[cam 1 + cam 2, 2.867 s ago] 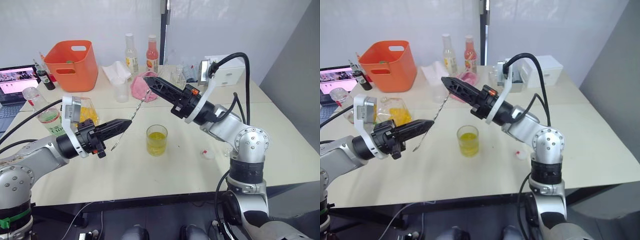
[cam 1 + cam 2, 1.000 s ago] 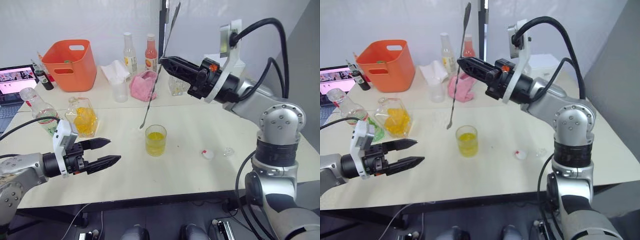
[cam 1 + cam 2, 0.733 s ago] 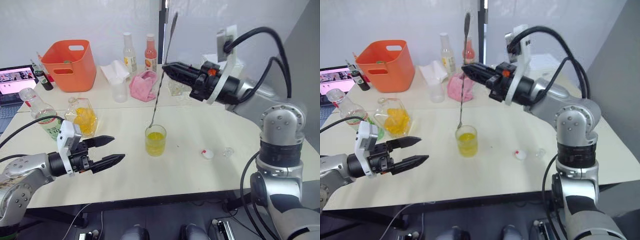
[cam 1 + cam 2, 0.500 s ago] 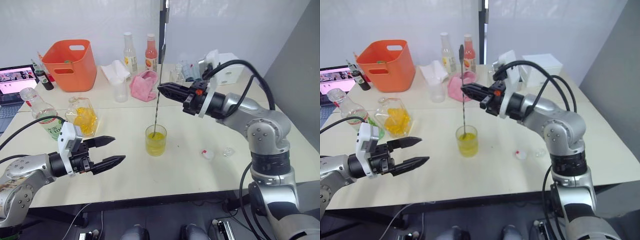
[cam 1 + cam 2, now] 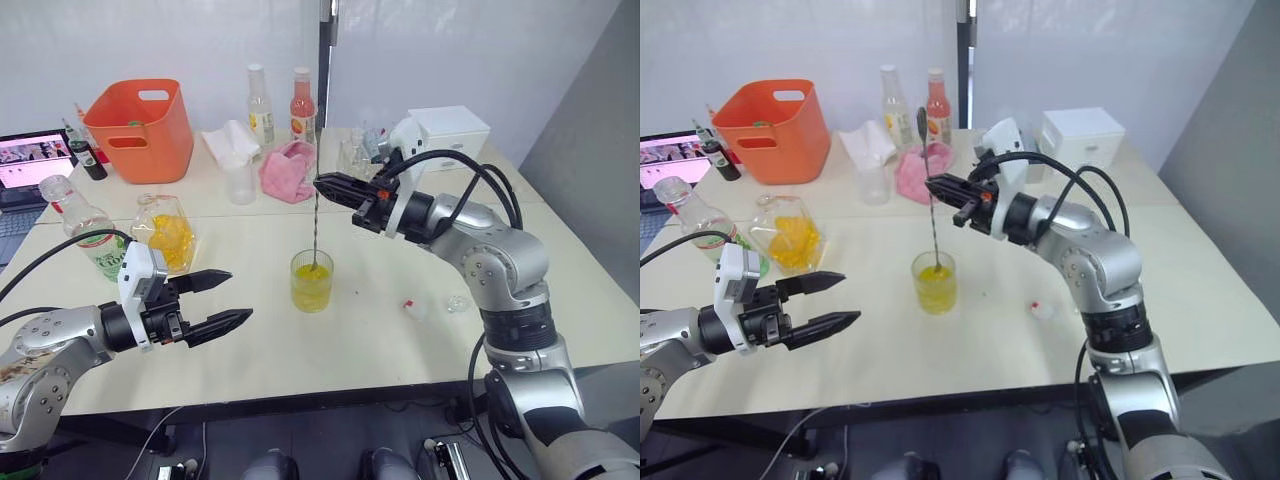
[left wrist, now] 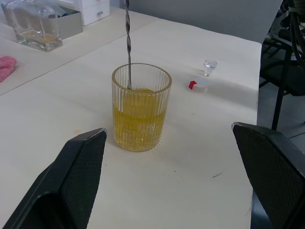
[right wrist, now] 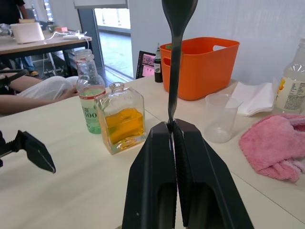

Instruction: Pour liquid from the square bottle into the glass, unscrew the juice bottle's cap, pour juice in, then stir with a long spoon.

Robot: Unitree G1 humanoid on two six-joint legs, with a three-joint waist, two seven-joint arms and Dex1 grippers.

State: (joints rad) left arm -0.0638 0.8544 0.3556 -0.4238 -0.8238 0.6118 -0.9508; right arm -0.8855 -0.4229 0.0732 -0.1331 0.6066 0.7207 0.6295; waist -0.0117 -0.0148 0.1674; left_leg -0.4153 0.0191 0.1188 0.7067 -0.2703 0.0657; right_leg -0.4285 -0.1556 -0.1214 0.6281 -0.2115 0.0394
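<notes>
Gripping the long spoon (image 5: 317, 222) partway up its twisted shaft, our right gripper (image 5: 322, 183) is clamped tight above the glass (image 5: 312, 281). We see the spoon standing nearly upright, with its lower end dipped into the yellow liquid and its flat upper end rising above the fingers (image 7: 152, 181). The glass is ribbed, roughly half full, and stands on the table (image 5: 300, 345) near the centre.

Our left gripper (image 5: 228, 300) hovers low over the table, well apart from the glass on the robot's left, with both fingers (image 6: 71, 186) spread wide and nothing between them.

The square bottle (image 5: 165, 232) stands upright behind the left gripper, with orange-yellow liquid inside. The juice bottle (image 5: 88, 232) stands just beside it, farther to the left, and its neck is uncapped. The juice bottle's cap (image 5: 414, 309) lies on the table to the right of the glass, with a small clear stopper (image 5: 457, 303) near it.

Farther back we see an orange bin (image 5: 142, 128), a clear measuring cup (image 5: 240, 180), a pink cloth (image 5: 286, 170), two tall slim bottles (image 5: 262, 105), and a white box (image 5: 449, 131). A laptop (image 5: 30, 165) sits at the far left edge.
</notes>
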